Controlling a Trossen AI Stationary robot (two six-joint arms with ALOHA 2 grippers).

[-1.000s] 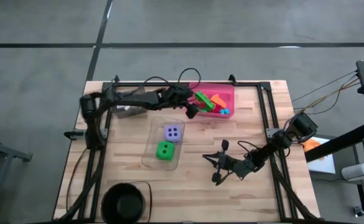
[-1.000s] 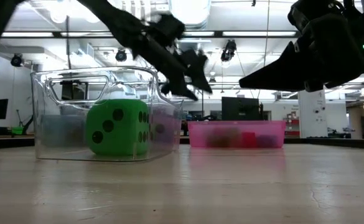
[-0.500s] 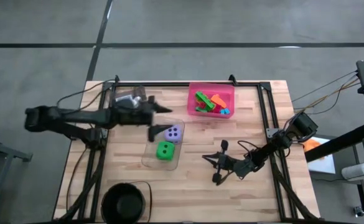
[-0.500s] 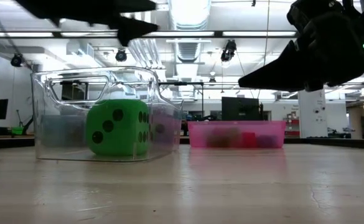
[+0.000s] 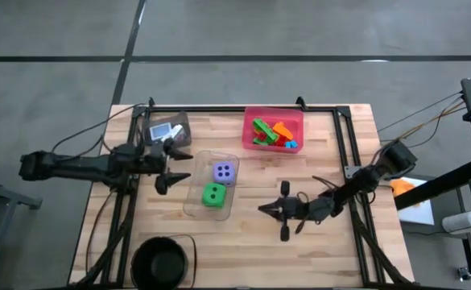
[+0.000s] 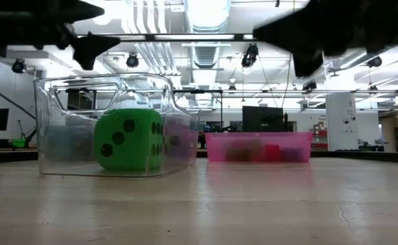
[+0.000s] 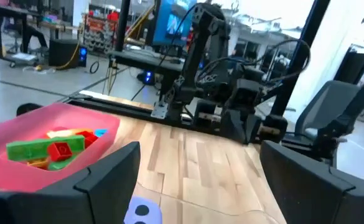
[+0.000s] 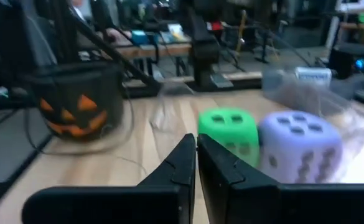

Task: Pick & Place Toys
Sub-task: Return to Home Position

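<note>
A green dotted die and a purple dotted die rest on the floor of a clear bin at mid-table. Green, orange and teal bricks lie in a pink bin at the far side. My left gripper is open and empty, above the table just left of the clear bin; its wrist view looks past the purple die to the bricks. My right gripper is shut and empty, right of the clear bin, pointing at both dice.
A grey bin with small cards stands at the far left, beside my left gripper. A black round bowl with an orange pumpkin face sits at the near left. Black frame rails run along the table's sides. Bare wood lies between the clear bin and my right gripper.
My left gripper has swung from the pink bin's near left corner toward the table's left edge, passing over the clear bin's far end, and now stands left of that bin. My right gripper has risen a little. The dice and bricks have stayed put.
</note>
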